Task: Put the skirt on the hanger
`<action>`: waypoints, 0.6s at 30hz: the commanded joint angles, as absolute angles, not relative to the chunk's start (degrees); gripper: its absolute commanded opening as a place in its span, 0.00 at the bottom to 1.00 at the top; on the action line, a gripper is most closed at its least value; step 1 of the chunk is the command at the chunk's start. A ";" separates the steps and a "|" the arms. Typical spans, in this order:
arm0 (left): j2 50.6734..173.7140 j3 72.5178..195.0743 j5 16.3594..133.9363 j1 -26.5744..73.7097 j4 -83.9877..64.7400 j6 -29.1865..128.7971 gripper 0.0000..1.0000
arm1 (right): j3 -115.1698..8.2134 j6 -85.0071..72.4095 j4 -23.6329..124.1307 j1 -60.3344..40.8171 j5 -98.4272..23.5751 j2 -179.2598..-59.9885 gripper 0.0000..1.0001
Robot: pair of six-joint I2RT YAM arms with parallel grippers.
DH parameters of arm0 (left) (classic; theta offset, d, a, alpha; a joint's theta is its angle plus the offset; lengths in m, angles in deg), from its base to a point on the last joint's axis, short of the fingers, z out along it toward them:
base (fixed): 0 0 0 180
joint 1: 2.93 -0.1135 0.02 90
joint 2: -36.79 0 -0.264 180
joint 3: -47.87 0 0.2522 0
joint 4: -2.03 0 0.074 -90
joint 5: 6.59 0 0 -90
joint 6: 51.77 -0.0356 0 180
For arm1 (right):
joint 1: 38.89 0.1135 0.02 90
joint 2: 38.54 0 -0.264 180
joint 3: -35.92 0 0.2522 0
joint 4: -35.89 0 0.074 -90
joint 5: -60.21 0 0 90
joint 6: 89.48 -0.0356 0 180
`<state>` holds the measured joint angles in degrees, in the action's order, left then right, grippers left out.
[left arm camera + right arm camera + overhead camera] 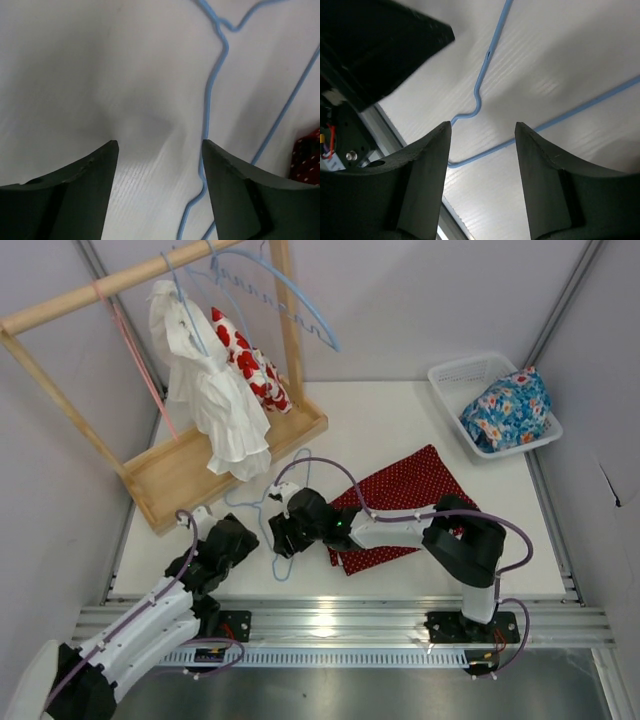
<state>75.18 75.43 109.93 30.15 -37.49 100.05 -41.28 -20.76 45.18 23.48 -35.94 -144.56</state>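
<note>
Hovering low over the white table [400, 420], both claws are down around the hanger [279, 573], and neither has hold of anything. The pale-blue wire frame lies flat on the tabletop near the front edge, between the two arms.

From the left wrist view, the left gripper [160, 145] is spread wide and empty, with bare table between its fingers [75, 200]. The hanger [210, 90] runs down the view and passes just beside the right-hand finger; whether it touches it, I cannot tell. A corner of the skirt [307, 160] peeks in at the right edge.

Over to the right wrist: the right gripper [482, 127] is parted less wide, nothing clamped. One straight run of the hanger [570, 112] crosses the gap between its fingers [425, 175], lying on the table beneath them. The dark bulk at top left looks like the left arm.

From above, the left gripper [245, 540] and right gripper [283, 538] sit close together, nearly nose to nose. The skirt [410, 495], dark red with tiny white dots, lies flat on the table just right of them, partly under the right arm.

At the back left stands a wooden rack [200, 475] with a white cloth [215, 405] and a red-blotched cloth [250, 360] hanging on it. At the far right, a white basket [455, 375] holds a blue floral garment [505, 410].
</note>
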 commanded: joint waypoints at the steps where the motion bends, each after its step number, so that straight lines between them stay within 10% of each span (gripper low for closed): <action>1: 69.68 76.83 107.23 22.85 -42.22 101.77 0.79 | -47.79 -19.96 49.39 26.06 -27.60 -148.13 0.59; 18: 62.54 78.24 103.27 6.74 -50.93 102.83 0.98 | -67.92 -21.28 66.26 30.98 -11.86 -163.43 0.49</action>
<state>63.92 76.11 104.71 8.01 -49.99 102.87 -64.17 -20.87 62.73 30.17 -15.55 -161.00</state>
